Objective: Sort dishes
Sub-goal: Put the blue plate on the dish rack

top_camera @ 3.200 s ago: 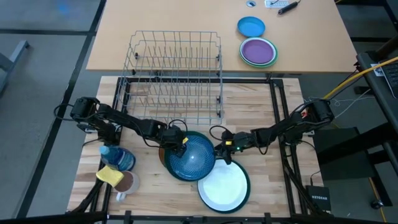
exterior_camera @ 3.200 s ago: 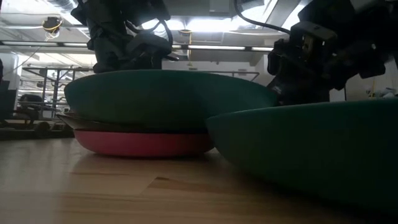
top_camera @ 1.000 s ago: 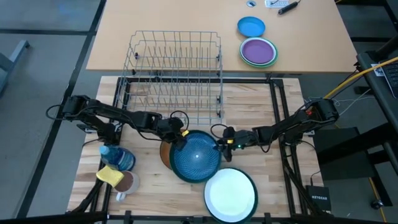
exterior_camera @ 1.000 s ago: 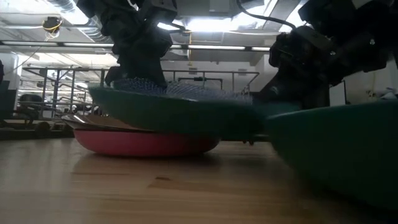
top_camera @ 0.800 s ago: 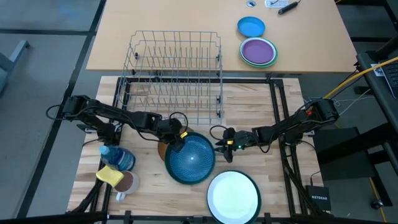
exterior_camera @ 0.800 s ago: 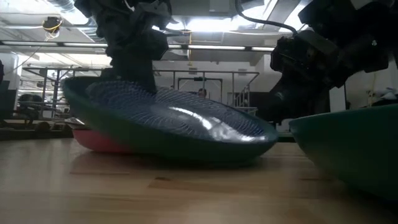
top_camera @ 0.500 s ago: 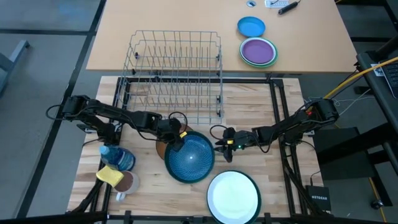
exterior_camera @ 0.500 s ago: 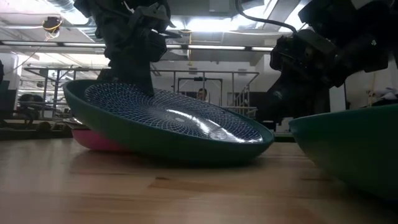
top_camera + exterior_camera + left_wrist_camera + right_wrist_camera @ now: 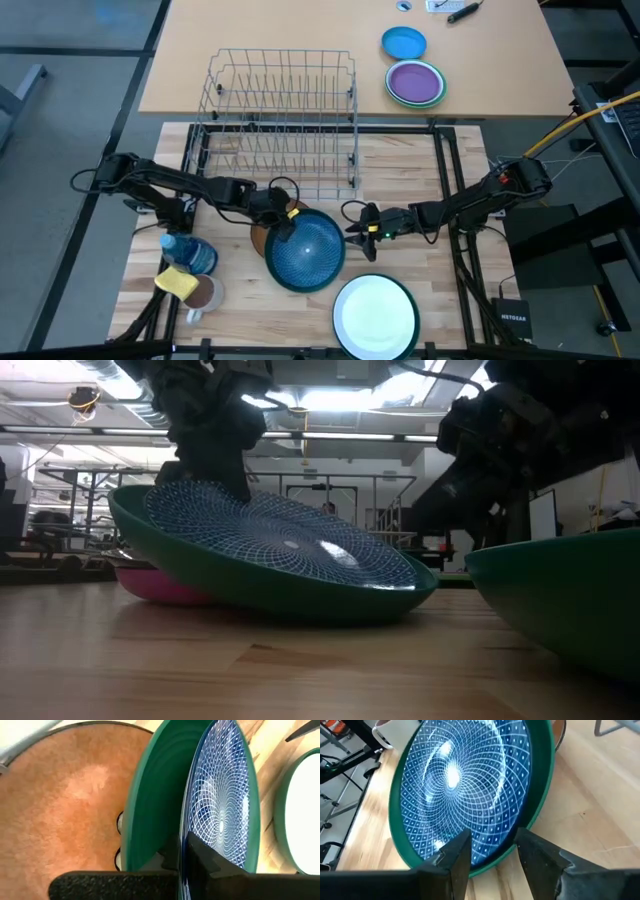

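One camera hangs overhead and looks straight down, taking in the whole desk [image 9: 420, 180] with both arms at mid-frame. Another sits at desk-top height, looking level across the wood into the room behind, very near the green bowl [image 9: 270, 570], which fills the middle of its frame. Each wrist camera peers past its own dark fingers at close range. All four views share that green bowl with a blue patterned dish inside, seen at lower centre from above.

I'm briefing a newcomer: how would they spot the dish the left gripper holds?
On the wooden table, just in front of the wire rack, the left gripper pinches a tilted dish. Unlike the plain white plate beside it, it's patterned blue and white, and lies in a green bowl.
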`<state>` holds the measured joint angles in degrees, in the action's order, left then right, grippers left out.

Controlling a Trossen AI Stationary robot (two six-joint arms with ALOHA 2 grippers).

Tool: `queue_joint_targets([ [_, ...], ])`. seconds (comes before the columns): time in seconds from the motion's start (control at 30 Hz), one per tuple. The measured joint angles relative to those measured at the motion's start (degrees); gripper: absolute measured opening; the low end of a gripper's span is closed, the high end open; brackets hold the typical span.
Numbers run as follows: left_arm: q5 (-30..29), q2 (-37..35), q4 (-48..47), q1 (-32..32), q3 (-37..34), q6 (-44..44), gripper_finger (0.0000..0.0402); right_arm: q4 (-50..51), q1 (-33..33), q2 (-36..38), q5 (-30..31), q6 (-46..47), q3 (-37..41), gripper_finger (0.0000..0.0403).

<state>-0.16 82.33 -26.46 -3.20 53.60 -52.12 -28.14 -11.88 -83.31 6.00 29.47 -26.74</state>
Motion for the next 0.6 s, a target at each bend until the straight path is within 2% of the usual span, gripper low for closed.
queue_joint_targets([
  [0.4,0.3,-1.8,-0.1,0.0,0.0,2.5,0.0000,0.6,0.0,0.0,0.0,0.0,0.0,0.0163],
  [0.6,0.4,-1.8,-0.4,0.0,1.1,4.9,0.0000,-2.4,0.0,0.0,0.0,0.0,0.0,0.0163],
])
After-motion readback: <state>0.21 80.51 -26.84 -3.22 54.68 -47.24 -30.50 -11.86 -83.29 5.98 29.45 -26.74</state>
